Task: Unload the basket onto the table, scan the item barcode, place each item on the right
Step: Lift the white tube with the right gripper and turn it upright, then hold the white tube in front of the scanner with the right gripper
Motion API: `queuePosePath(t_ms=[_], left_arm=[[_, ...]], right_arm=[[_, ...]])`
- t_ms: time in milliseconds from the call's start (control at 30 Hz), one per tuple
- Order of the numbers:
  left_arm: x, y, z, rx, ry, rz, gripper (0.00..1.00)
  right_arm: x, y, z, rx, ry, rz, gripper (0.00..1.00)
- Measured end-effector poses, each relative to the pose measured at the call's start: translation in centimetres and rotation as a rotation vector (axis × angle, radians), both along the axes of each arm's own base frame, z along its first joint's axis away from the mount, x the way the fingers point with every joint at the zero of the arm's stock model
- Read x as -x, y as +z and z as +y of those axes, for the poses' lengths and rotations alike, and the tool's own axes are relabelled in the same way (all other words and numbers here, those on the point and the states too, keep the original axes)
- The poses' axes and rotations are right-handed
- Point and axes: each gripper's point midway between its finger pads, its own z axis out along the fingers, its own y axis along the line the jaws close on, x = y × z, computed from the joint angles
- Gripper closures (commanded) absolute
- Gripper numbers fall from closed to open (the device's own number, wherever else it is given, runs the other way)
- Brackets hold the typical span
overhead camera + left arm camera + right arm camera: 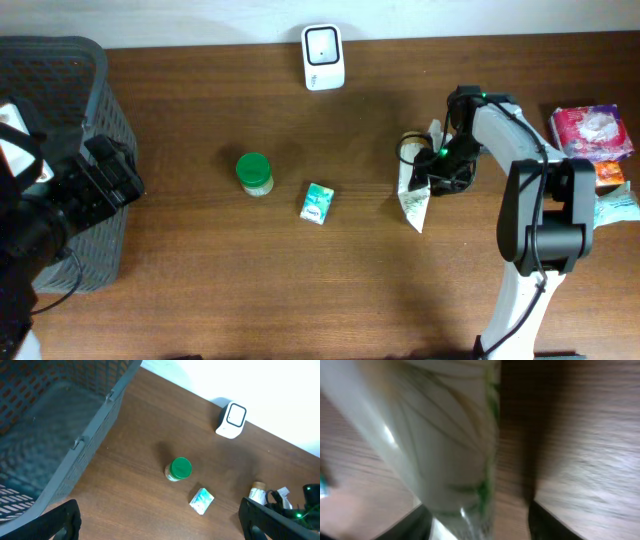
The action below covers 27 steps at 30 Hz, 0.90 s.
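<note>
A white-and-green packet [413,198] lies on the table right of centre. My right gripper [441,168] is down over its upper end. In the right wrist view the packet [445,435] is a blur between the dark fingertips [402,527]. It lies close against the left one, with bare wood showing before the right one, so the right gripper [480,527] is open around it. The white scanner [323,56] stands at the back edge. My left gripper [160,525] hangs wide open and holds nothing, beside the basket [60,110].
A green-lidded jar [254,172] and a small teal box [317,203] stand mid-table. Red and pink packets [590,130] are piled at the far right. The grey basket fills the left end, partly under the left arm.
</note>
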Motion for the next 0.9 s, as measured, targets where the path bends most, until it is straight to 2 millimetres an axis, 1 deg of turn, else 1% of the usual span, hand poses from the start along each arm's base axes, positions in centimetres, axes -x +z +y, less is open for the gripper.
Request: queuePosePath(t_ms=[33, 67, 167, 233, 267, 300, 333, 400, 433, 500, 533, 567, 633, 667, 700, 767, 800, 833, 867, 900], left_arm=[[0.0, 0.0, 0.0, 0.0, 0.0, 0.0, 0.01], [0.0, 0.0, 0.0, 0.0, 0.0, 0.0, 0.01], [0.0, 0.0, 0.0, 0.0, 0.0, 0.0, 0.01], [0.0, 0.0, 0.0, 0.0, 0.0, 0.0, 0.01], [0.0, 0.0, 0.0, 0.0, 0.0, 0.0, 0.01], [0.0, 0.0, 0.0, 0.0, 0.0, 0.0, 0.01], [0.0, 0.0, 0.0, 0.0, 0.0, 0.0, 0.01], [0.0, 0.0, 0.0, 0.0, 0.0, 0.0, 0.01], [0.0, 0.0, 0.0, 0.0, 0.0, 0.0, 0.01], [0.0, 0.0, 0.0, 0.0, 0.0, 0.0, 0.01], [0.0, 0.0, 0.0, 0.0, 0.0, 0.0, 0.01], [0.0, 0.0, 0.0, 0.0, 0.0, 0.001, 0.01], [0.0, 0.0, 0.0, 0.0, 0.0, 0.002, 0.01], [-0.1, 0.0, 0.0, 0.0, 0.0, 0.002, 0.01], [0.0, 0.0, 0.0, 0.0, 0.0, 0.002, 0.01], [0.0, -0.1, 0.0, 0.0, 0.0, 0.003, 0.01], [0.0, 0.0, 0.0, 0.0, 0.0, 0.002, 0.01], [0.0, 0.0, 0.0, 0.0, 0.0, 0.002, 0.01], [0.0, 0.0, 0.0, 0.0, 0.0, 0.002, 0.01], [0.0, -0.1, 0.0, 0.0, 0.0, 0.003, 0.01]], right_arm=[[0.0, 0.0, 0.5, -0.032, 0.001, -0.005, 0.9], [-0.2, 0.1, 1.1, -0.065, -0.003, -0.012, 0.96], [-0.6, 1.0, 2.3, -0.141, -0.015, -0.031, 0.96], [-0.6, 1.4, 2.3, -0.138, -0.038, -0.013, 0.96], [-0.9, 1.9, 2.3, -0.132, -0.048, -0.004, 0.96], [-1.6, 2.6, 2.3, -0.124, -0.05, -0.019, 0.96], [-3.6, 4.4, 2.4, -0.095, -0.037, -0.08, 0.96], [-6.2, 6.8, 3.6, -0.062, -0.002, -0.186, 0.96], [-7.6, 7.7, 4.6, -0.034, 0.023, -0.253, 0.96], [-11.4, 10.1, 8.2, -0.015, 0.093, -0.456, 0.96], [-13.7, 11.6, 10.8, -0.014, 0.123, -0.593, 0.96], [-15.2, 12.8, 12.9, -0.012, 0.137, -0.693, 0.96], [-18.1, 15.4, 16.0, -0.012, 0.13, -0.885, 0.96], [-19.9, 17.5, 17.4, -0.022, 0.106, -1.007, 0.96], [-21.0, 18.8, 18.1, -0.032, 0.086, -1.083, 0.96], [-22.5, 20.6, 18.9, -0.051, 0.062, -1.19, 0.96], [-23.2, 21.0, 19.1, -0.055, 0.049, -1.228, 0.96], [-24.0, 20.8, 19.3, -0.054, 0.037, -1.258, 0.96], [-24.6, 20.2, 19.2, -0.045, 0.028, -1.271, 0.96], [-25.6, 18.9, 19.1, -0.023, 0.008, -1.291, 0.96]])
